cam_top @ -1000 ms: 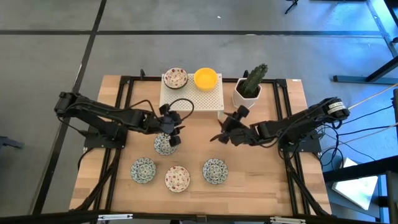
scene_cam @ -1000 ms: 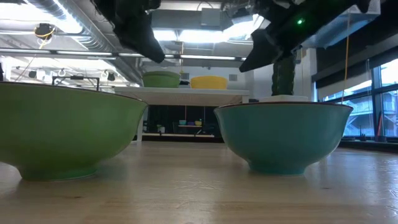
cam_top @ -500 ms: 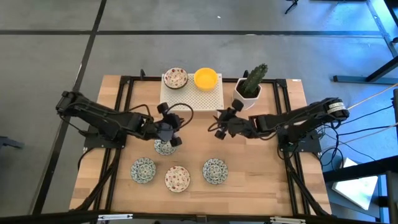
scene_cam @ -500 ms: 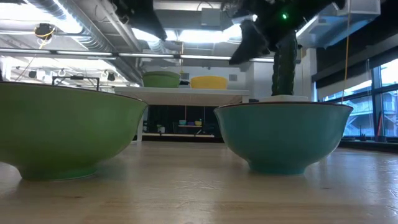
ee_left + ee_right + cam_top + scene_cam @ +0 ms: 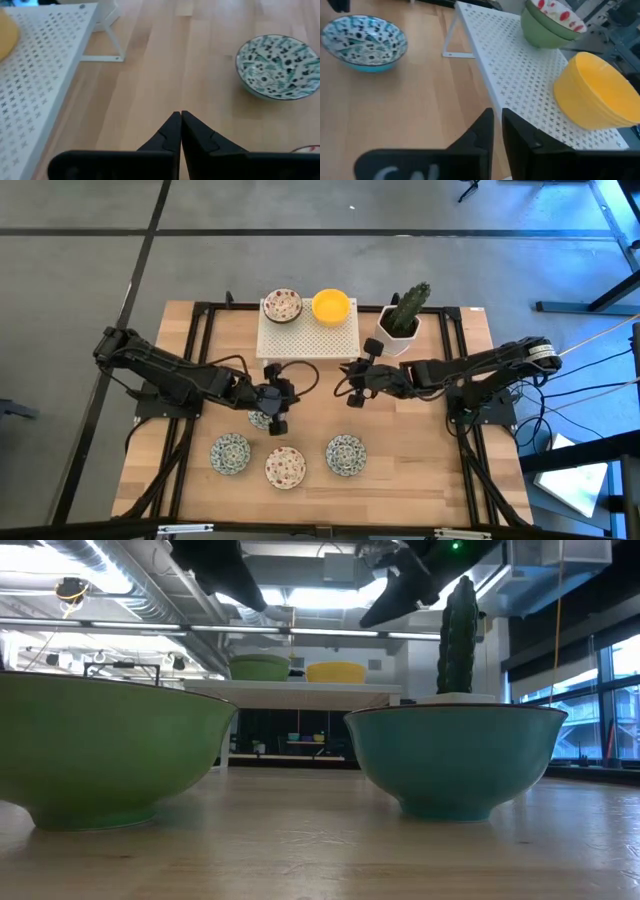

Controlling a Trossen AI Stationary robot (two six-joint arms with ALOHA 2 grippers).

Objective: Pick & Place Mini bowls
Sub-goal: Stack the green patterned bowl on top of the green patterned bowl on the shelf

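Three mini bowls stand in a row near the front: a green-blue one [image 5: 230, 453], a red-speckled one [image 5: 285, 467] and a green-blue one [image 5: 345, 455]. A fourth [image 5: 259, 418] stands behind them, partly under my left gripper [image 5: 282, 402], which hangs above it, shut and empty [image 5: 180, 131]. A red-speckled bowl [image 5: 283, 305] and a yellow bowl [image 5: 331, 305] stand on the white rack [image 5: 308, 335]. My right gripper [image 5: 349, 388] hovers by the rack's near right corner, shut to a thin slit [image 5: 497, 131], empty.
A white pot with a cactus [image 5: 402, 315] stands right of the rack, close behind my right arm. In the low view two bowls [image 5: 100, 750] [image 5: 455, 760] fill the foreground. Bare wood lies between the two grippers and along the table's left and right sides.
Both grippers have shut on nothing. My left gripper has drifted toward the near edge, over the fourth bowl, which has stayed in place. My right gripper has gone up and toward the left, nearer the rack.
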